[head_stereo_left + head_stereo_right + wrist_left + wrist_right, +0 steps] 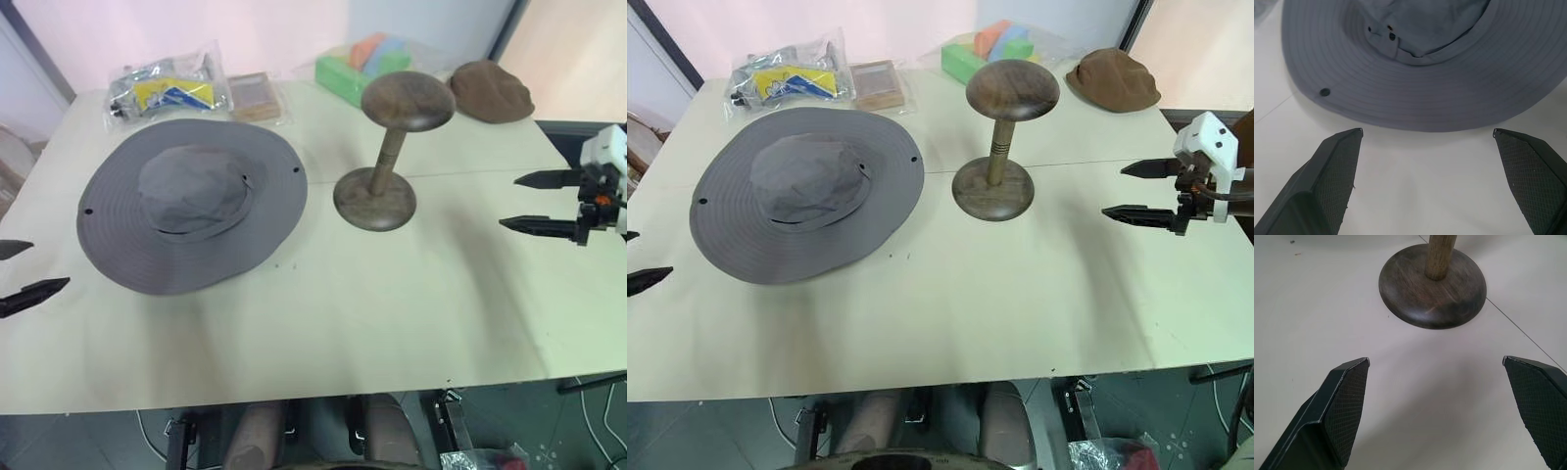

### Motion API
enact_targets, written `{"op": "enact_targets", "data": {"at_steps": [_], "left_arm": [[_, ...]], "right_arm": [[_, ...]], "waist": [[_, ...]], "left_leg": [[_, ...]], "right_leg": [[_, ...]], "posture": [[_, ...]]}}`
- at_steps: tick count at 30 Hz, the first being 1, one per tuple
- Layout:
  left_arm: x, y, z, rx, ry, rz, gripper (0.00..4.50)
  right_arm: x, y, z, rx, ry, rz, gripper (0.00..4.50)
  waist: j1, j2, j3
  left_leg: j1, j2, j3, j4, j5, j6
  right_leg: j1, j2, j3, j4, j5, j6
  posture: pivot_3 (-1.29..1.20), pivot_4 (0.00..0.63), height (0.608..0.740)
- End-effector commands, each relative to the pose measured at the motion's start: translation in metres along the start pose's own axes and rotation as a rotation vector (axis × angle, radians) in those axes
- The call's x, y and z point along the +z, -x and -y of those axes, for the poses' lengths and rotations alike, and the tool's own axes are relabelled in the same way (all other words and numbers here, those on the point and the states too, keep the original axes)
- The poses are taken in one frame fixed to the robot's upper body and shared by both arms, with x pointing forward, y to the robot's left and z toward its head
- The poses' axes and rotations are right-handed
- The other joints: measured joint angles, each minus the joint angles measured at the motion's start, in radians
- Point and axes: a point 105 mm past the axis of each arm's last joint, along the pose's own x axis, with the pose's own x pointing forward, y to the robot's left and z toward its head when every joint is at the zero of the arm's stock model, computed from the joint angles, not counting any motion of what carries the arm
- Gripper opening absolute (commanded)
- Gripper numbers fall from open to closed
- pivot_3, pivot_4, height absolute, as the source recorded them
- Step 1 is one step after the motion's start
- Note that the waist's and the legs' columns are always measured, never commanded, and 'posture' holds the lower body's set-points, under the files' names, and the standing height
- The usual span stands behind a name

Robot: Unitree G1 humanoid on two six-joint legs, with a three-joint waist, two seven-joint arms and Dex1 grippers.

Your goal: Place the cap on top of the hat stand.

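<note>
Grey cap (pixel 192 204) flat on the pale bench (pixel 392 313), crown up, brim spread in a full circle, toward the left half of the surface. Dark wooden hat stand (pixel 390 147) upright just to the right of the brim, apart from it, round base on the bench, thin stem, domed top bare. Left pincer (pixel 18 272) at the left edge of the bench, near the cap's brim but not touching, fingers spread wide with nothing between them; in the left wrist view, both black fingertips (pixel 1342 161) hovering over bare bench with the brim and its small eyelet just beyond. Right pincer (pixel 549 204) at the right edge, well apart from the stand, pointing toward it, fingers likewise spread wide and empty; in the right wrist view, the stand's base and lower stem straight ahead across open bench. Along the far edge: clear bag (pixel 167 90) with yellow and blue contents, small brown packet (pixel 257 96) beside it, green block with orange and blue pieces (pixel 364 61) in plastic, and brown flat cap (pixel 492 91) at the far right, behind the stand. A thin seam across the bench, passing under the stand's base.
</note>
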Motion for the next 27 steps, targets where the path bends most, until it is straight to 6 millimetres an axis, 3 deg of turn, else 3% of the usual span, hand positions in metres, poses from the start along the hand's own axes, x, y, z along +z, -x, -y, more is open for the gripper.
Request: {"op": "enact_targets", "data": {"at_steps": [1, 11, 15, 17, 22, 27], "left_arm": [[0.008, 0.003, -0.003, 0.011, -0.022, 0.013, 4.5], [0.017, -0.002, -0.004, 0.001, -0.046, 0.024, 4.5], [0.04, -0.009, 0.008, -0.057, -0.174, 0.065, 4.5], [0.049, -0.021, 0.028, -0.128, -0.274, 0.082, 4.5], [0.038, -0.04, 0.075, -0.341, -0.548, -0.005, 4.5], [0.013, -0.048, 0.086, -0.454, -0.775, -0.125, 4.5]], "right_arm": [[0.01, 0.004, 0.002, -0.013, 0.047, 0.022, 4.47], [0.016, 0.008, 0.009, -0.035, 0.004, 0.044, 4.47], [0.025, 0.007, 0.005, 0.001, 0.033, 0.057, 4.47], [0.035, 0.003, -0.002, 0.044, 0.048, 0.084, 4.47], [0.055, 0.0, -0.037, 0.213, 0.039, 0.117, 4.47], [0.067, -0.002, -0.063, 0.288, 0.055, 0.132, 4.47]], "waist": [[-0.001, 0.0, 0.0], [0.003, 0.0, 0.0], [0.002, -0.001, 0.0], [0.003, 0.0, 0.0], [0.001, 0.0, 0.0], [0.004, 0.0, 0.0]], "left_leg": [[0.0, 0.0, 0.0, 0.0, 0.0, 0.0], [0.001, 0.0, 0.0, 0.002, -0.001, -0.003], [0.001, 0.0, 0.0, 0.003, -0.001, -0.003], [0.001, 0.0, 0.0, 0.003, -0.001, -0.003], [0.001, 0.0, 0.0, 0.002, 0.0, -0.001], [0.001, 0.001, 0.001, 0.002, 0.0, -0.001]], "right_leg": [[0.0, 0.0, 0.0, 0.0, 0.0, 0.0], [-0.002, 0.0, 0.001, 0.0, 0.0, 0.0], [-0.001, 0.0, 0.001, 0.0, 0.0, 0.0], [-0.001, 0.0, 0.001, 0.0, 0.0, 0.0], [0.001, -0.001, 0.002, 0.001, 0.0, 0.0], [0.0, -0.001, 0.002, 0.001, 0.0, 0.0]], "posture": [[0.0, 0.15, 0.734], [0.0, 0.15, 0.734], [0.0, 0.15, 0.734], [0.0, 0.15, 0.734], [0.0, 0.15, 0.734], [0.0, 0.15, 0.734]]}}
